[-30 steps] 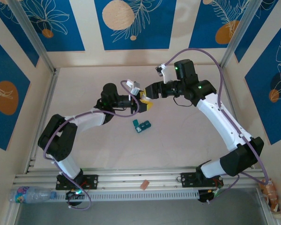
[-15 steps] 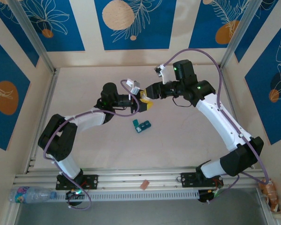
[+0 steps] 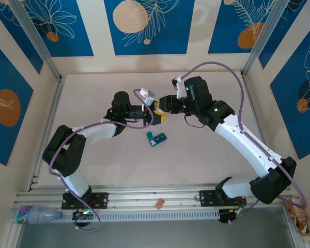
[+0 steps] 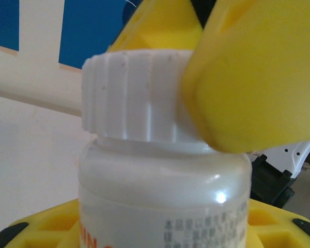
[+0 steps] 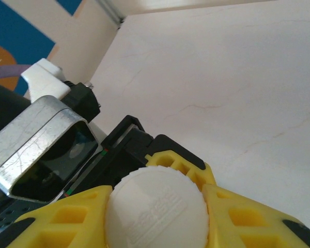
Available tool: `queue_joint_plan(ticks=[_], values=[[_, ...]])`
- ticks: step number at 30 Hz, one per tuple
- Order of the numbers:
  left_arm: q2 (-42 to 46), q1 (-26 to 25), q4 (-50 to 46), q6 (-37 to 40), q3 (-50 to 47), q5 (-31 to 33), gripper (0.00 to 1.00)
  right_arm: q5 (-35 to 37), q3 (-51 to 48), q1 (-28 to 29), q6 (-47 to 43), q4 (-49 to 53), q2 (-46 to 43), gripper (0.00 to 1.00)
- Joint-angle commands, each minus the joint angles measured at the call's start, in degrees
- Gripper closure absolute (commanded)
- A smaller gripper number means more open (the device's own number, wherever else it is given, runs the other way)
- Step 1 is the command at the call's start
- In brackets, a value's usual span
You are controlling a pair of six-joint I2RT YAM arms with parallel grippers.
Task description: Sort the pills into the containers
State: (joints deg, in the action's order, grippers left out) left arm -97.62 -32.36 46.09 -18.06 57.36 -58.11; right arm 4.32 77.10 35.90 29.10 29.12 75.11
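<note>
The right gripper is clamped on the white ribbed cap of a small bottle, its yellow fingers pressed against opposite sides of the cap. One of those fingers covers the right side of the cap in the left wrist view. The left gripper is closed around the bottle's white body just below the cap, with yellow pads showing at both lower sides of the bottle. The two grippers meet head-on above the table, a little toward its far edge, and hold the bottle clear of the surface. The teal pill organiser lies flat on the table near its middle, apart from both grippers and on their near side, untouched.
</note>
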Motion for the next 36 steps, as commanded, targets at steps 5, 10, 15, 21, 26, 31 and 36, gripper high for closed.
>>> queue_joint_plan(ticks=[5, 10, 15, 21, 26, 31, 36], values=[[1.4, 0.3, 0.2, 3.0, 0.4, 6.8, 0.89, 2.8, -2.2, 1.8, 3.1, 1.7, 0.9, 0.80], [2.3, 0.3, 2.1, 3.1, -2.4, 9.7, 0.00, 1.7, -4.3, -2.4, 2.0, -1.3, -0.2, 0.80], [4.3, 0.3, 4.1, 3.2, -6.3, 10.6, 0.00, 2.6, -6.2, -7.2, 1.8, -2.4, -0.8, 0.80], [7.0, 0.3, 4.3, 3.8, -11.6, 13.7, 0.00, 5.3, -10.2, -11.1, -0.3, -5.2, -0.7, 0.80], [9.7, 0.7, 2.8, 4.5, -15.1, 18.1, 0.00, 10.4, -15.8, -11.9, -3.0, -11.6, -0.4, 0.80], [14.5, 1.1, -5.7, 8.5, -16.8, 23.7, 0.00, 18.3, -19.8, -12.1, -3.9, -15.9, 1.7, 0.81], [19.8, 1.0, -22.7, 13.9, -15.1, 32.4, 0.00, 28.0, -22.5, -12.2, 0.1, -17.4, 4.2, 0.81]])
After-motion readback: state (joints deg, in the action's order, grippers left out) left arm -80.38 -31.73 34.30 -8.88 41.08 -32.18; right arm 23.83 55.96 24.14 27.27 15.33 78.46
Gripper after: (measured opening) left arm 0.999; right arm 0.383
